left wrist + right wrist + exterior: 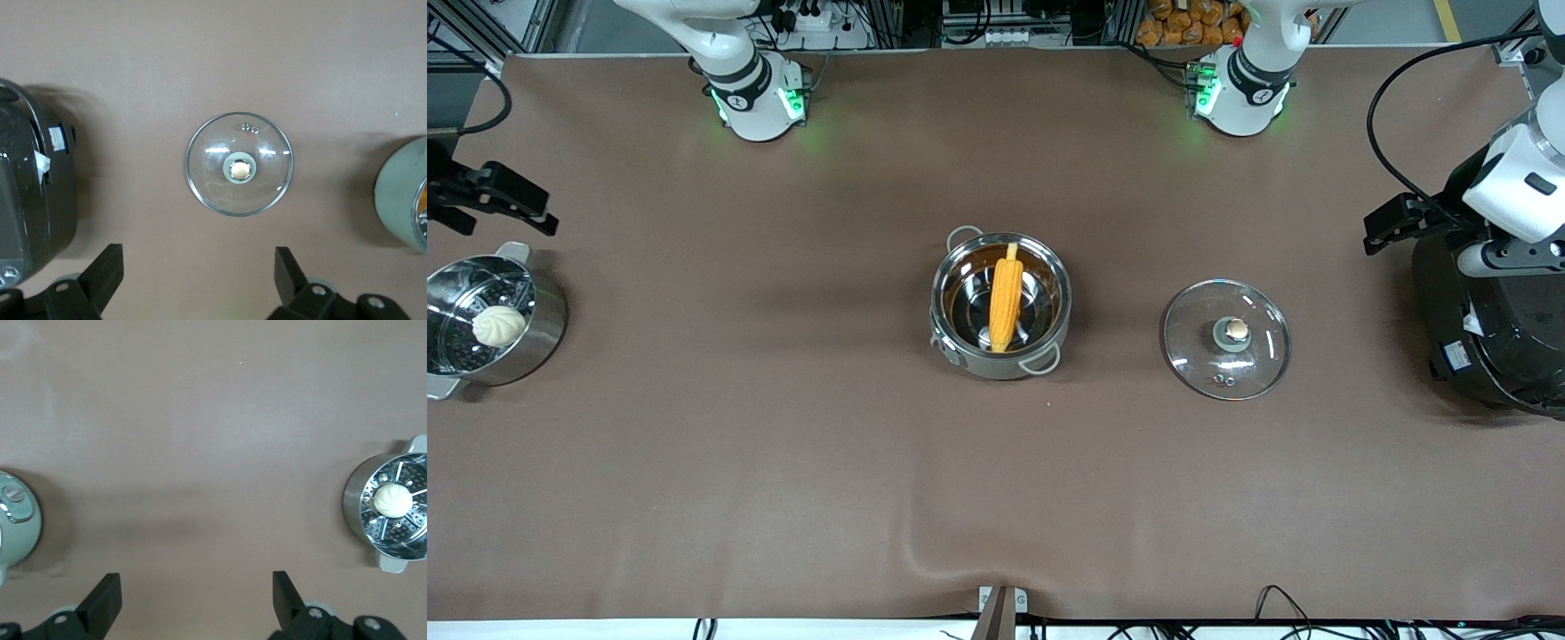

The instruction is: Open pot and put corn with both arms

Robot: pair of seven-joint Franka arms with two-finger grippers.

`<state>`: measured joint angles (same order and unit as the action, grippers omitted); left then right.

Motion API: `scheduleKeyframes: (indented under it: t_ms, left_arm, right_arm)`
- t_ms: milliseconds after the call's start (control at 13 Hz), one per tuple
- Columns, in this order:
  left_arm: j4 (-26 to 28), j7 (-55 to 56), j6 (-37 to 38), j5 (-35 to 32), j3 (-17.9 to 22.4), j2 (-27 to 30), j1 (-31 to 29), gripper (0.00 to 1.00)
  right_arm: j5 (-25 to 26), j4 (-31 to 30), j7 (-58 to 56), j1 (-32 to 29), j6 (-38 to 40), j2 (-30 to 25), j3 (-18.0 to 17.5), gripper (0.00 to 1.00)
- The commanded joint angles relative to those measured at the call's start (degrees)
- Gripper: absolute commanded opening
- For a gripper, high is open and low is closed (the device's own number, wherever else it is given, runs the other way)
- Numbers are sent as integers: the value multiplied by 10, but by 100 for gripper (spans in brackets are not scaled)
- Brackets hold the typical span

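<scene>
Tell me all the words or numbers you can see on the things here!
Nothing can be read.
Black cooker: white labels on its side, too small to read.
Arm bases: small round marks, too blurred to read.
Pot, corn, lid and the bun's pot: no writing.

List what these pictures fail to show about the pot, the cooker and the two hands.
- Pot: its floor under the corn is hidden in the front view; both wrist views cut it at an edge.
- Black cooker: cut off by the front view's edge, its top covered by the left arm.
- Left hand and right hand: open, the right one cut off by the front view's edge.
</scene>
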<state>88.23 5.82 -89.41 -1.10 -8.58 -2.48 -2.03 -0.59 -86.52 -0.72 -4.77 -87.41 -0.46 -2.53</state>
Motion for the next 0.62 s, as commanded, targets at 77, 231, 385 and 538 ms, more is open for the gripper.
scheduleKeyframes:
  t_ms: [77, 231, 385, 538]
  left_arm:
    - [-4, -31, 11, 12, 4, 7, -5, 100]
    - [-12, -30, 13, 11, 5, 4, -5, 100]
    - [-12, -30, 13, 9, 5, 1, -5, 100]
    - [-12, -29, 14, 6, 5, 1, -4, 100]
  right_arm:
    - [9, -87, -30, -6, -88, -46, 2, 100]
    - [9, -109, -29, -7, -105, -52, 2, 100]
    - [7, -110, -29, -8, -105, -53, 2, 100]
    - [4, -109, -28, -9, -100, -53, 2, 100]
